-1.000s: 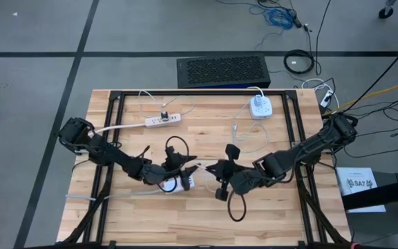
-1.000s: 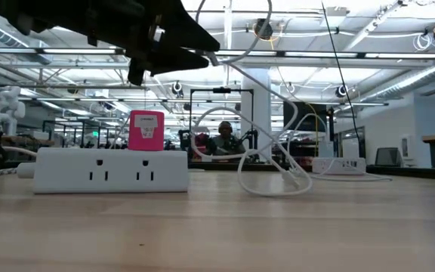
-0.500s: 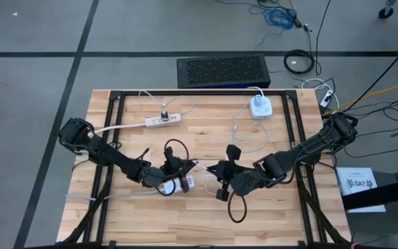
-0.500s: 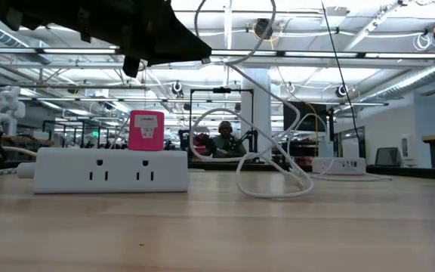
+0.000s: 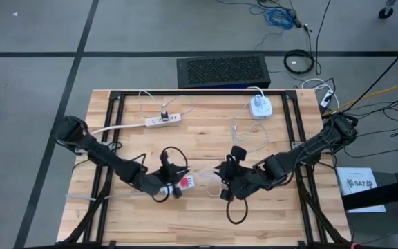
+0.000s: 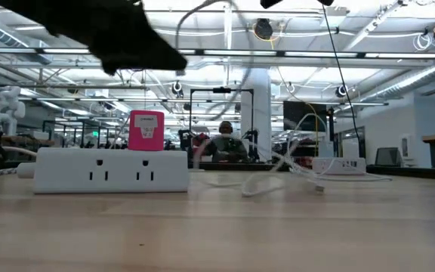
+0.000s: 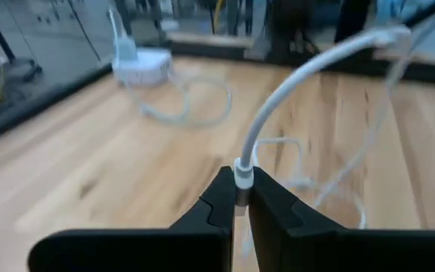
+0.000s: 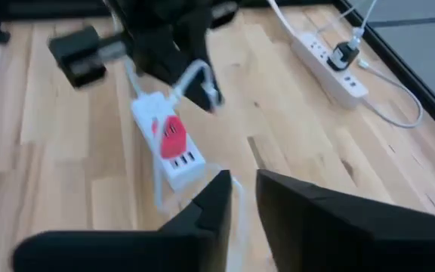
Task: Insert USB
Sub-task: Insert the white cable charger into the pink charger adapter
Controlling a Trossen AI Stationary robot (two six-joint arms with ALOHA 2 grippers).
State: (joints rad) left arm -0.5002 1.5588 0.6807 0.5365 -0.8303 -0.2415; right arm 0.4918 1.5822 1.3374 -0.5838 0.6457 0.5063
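The left gripper (image 7: 239, 202) is held well above the near middle of the wooden table (image 5: 268, 214), its jaws pinched narrow on the plug end of a white USB cable (image 7: 293, 79) that arches up and away from the fingertips. In the high view this gripper (image 5: 172, 181) is just beside a small white power strip (image 5: 184, 184) carrying a pink adapter (image 5: 184, 182); the plug does not touch the strip. The right wrist view shows the same strip (image 8: 171, 151) lying flat on the wood with the pink adapter on top and the left arm's dark fingers above it. The right gripper (image 8: 236, 195) hovers near, facing the strip from the other side, its jaws narrow with a thin gap and nothing visibly between them; in the high view it (image 5: 225, 187) is close to the strip, with loose white cable loops lying between the two arms. Farther back on the table lie a long white power strip (image 5: 162, 120) with a dark plug in it and a round white charger hub (image 5: 259, 106), each trailing white leads well apart from the grippers. Beyond the table edge a black grilled box (image 5: 222, 71) stands on the floor. In the low view the small strip (image 6: 110, 169) fills the foreground and a seated person (image 6: 223, 143) shows far behind.
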